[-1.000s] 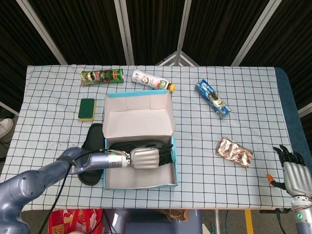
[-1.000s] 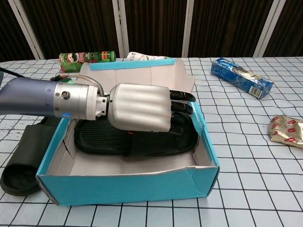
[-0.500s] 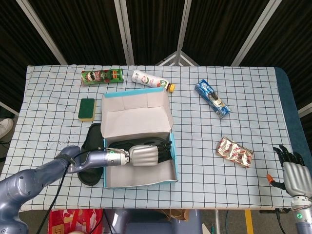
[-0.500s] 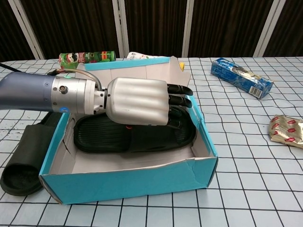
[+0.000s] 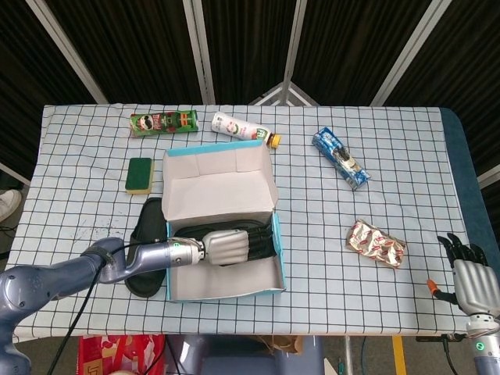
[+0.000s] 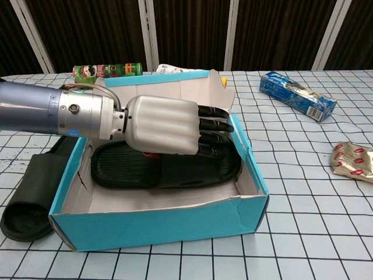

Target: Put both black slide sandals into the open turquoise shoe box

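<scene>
The turquoise shoe box (image 6: 157,224) stands open at the front middle of the table, its lid flap (image 5: 223,183) upright at the back. One black slide sandal (image 6: 169,169) lies flat inside it. My left hand (image 6: 169,125) hovers in the box just above that sandal (image 5: 264,241), fingers stretched out and apart, holding nothing. The second black sandal (image 6: 29,192) lies on the table against the box's left wall, partly under my left forearm (image 5: 117,262). At the table's front right corner my right hand (image 5: 473,281) rests idle and empty.
A green crisps can (image 5: 163,123) and a white bottle (image 5: 244,130) lie behind the box. A green sponge (image 5: 140,174) sits to its back left. A blue packet (image 5: 340,158) and a foil snack pack (image 5: 376,243) lie to the right.
My left hand has drawn back to the left. The box shifted a little to the left. The right hand has not moved.
</scene>
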